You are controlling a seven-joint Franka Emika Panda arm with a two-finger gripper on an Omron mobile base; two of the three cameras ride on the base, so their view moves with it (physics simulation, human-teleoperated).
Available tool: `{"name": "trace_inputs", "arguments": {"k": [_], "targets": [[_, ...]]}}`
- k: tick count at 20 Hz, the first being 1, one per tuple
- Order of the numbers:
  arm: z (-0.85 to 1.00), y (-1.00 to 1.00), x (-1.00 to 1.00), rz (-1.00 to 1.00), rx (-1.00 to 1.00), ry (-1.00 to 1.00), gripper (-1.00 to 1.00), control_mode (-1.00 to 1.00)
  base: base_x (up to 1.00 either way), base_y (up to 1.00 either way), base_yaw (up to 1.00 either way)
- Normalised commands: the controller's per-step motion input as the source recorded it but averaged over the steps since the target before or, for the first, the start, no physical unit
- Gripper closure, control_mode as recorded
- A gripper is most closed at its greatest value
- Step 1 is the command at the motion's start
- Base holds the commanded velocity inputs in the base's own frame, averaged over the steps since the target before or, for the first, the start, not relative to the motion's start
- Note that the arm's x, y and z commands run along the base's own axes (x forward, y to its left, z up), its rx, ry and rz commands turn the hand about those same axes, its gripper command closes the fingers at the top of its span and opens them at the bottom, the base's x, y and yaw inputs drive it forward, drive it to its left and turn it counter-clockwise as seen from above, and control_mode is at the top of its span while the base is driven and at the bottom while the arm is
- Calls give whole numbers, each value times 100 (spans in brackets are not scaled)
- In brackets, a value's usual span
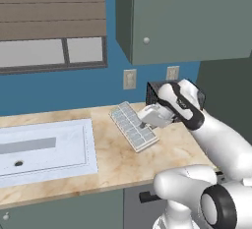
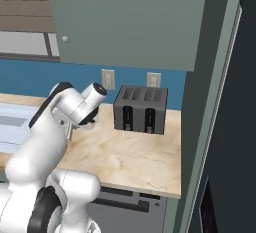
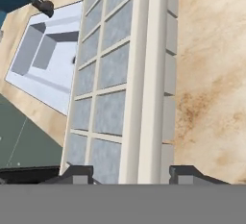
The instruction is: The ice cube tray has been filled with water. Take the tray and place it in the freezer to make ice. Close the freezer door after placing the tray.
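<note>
We see the jaws clamped across the long rim of the ice cube tray (image 1: 133,126) — water (image 3: 103,76) in its cells — toaster (image 2: 140,109) at two o'clock on the countertop (image 1: 118,159).

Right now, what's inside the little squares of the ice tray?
The ice cube tray has a pale bluish water sheen in its cells. The cells nearest the jaws are cut off at the hand view's bottom, so those can't be checked.
</note>
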Motion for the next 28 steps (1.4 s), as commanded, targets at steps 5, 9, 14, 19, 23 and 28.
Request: {"name": "trace_inputs", "arguments": {"k": [5,9,14,19,23,28], "targets": [[75,0,-36,0,12,0,100,-100,0,0,0],[81,0,-27,0,13,3,100,-100,0,0,0],[52,0,-16,0,7,2,100,-100,0,0,0],[2,-1,-6,0,0,0,100,-100,0,0,0],[0,-14,0,0,0,0,100,-100,0,0,0],[0,-21,-8,0,0,0,100,-100,0,0,0]]}}
